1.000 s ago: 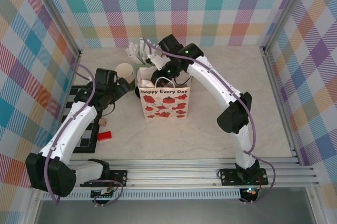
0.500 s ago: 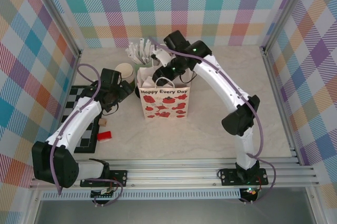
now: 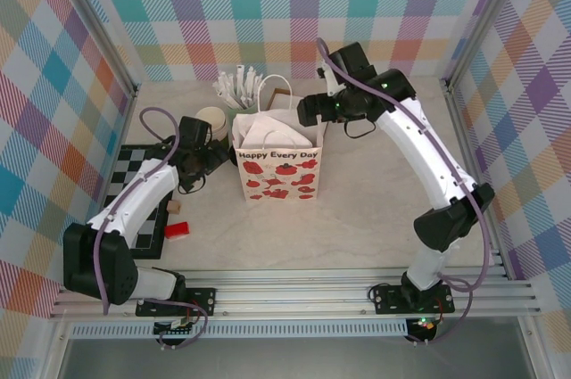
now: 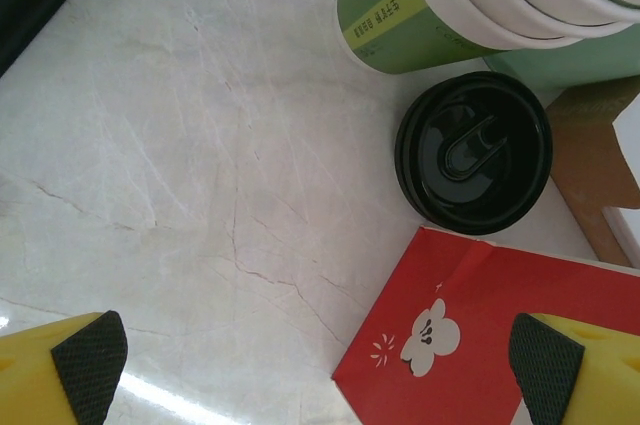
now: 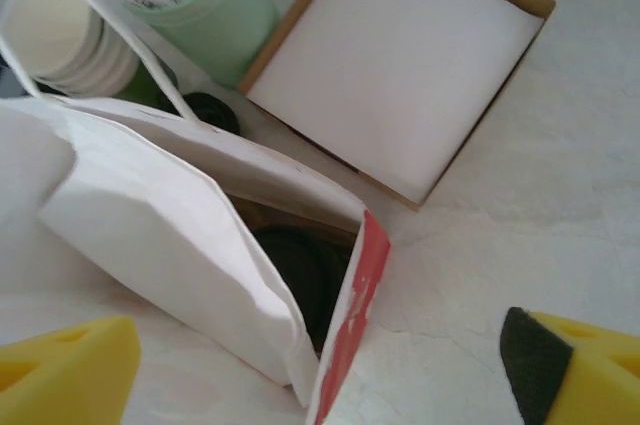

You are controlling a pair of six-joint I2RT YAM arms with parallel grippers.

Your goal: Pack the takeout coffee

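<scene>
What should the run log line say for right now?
left gripper: open, near loose black lid | right gripper: open, beside paper bag | takeout coffee: inside bag, lid showing

A: Arm construction?
B: Left arm (image 3: 134,205) and right arm (image 3: 428,152): white link shells between black joint housings. A purple cable (image 3: 156,110) runs along each arm, looping free at the joints.
A: Indicators?
B: Green lights on the black right-arm joint housings.
A: Hands?
B: Left hand (image 4: 318,370) and right hand (image 5: 305,370): yellow fingers (image 4: 30,380) faced with dark grey pads (image 4: 92,363)
</scene>
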